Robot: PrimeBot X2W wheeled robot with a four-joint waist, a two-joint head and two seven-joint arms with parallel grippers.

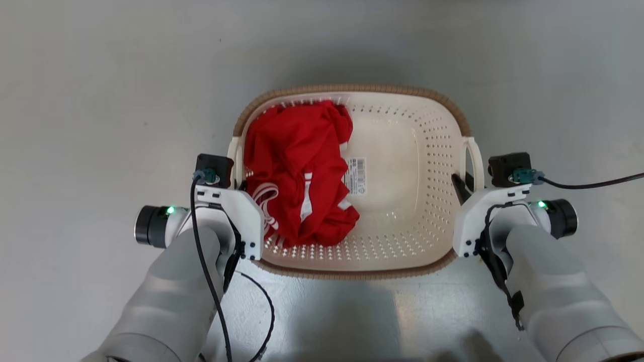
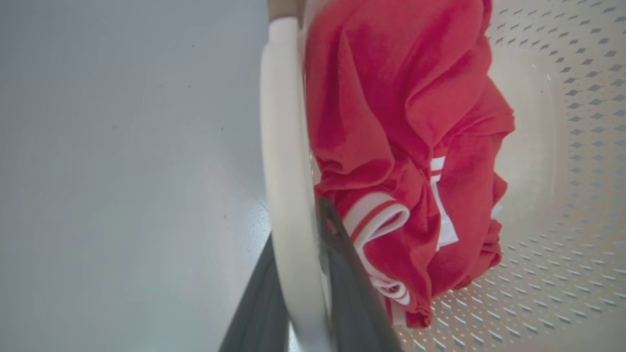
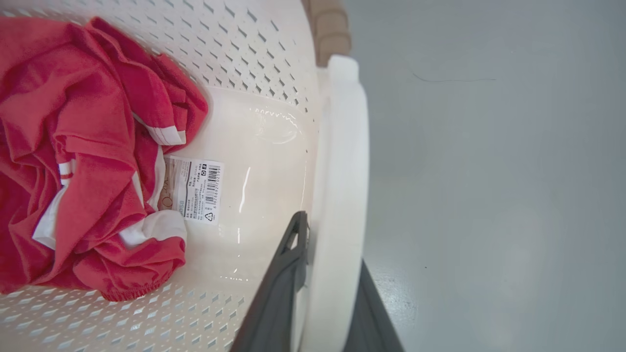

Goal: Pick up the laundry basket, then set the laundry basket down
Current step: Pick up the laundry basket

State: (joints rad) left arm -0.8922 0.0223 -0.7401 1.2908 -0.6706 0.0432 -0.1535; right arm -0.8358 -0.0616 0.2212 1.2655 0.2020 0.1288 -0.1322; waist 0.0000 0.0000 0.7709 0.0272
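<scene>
The basket [image 1: 437, 151] seemed to rest on the grey floor [image 1: 100, 100], with a red shirt [image 1: 297, 166] heaped in its left half. The left gripper [image 2: 296, 225] pinched the left handle [image 2: 283, 122] and the right gripper [image 3: 332, 239] the right handle [image 3: 342, 146], jaws narrow around each. The grasp looked made and the lift pending; next, both arms would need to rise together, level.

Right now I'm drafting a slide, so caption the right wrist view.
Right tool gripping the laundry basket by its side handle, red garment and barcode sticker inside.
</scene>
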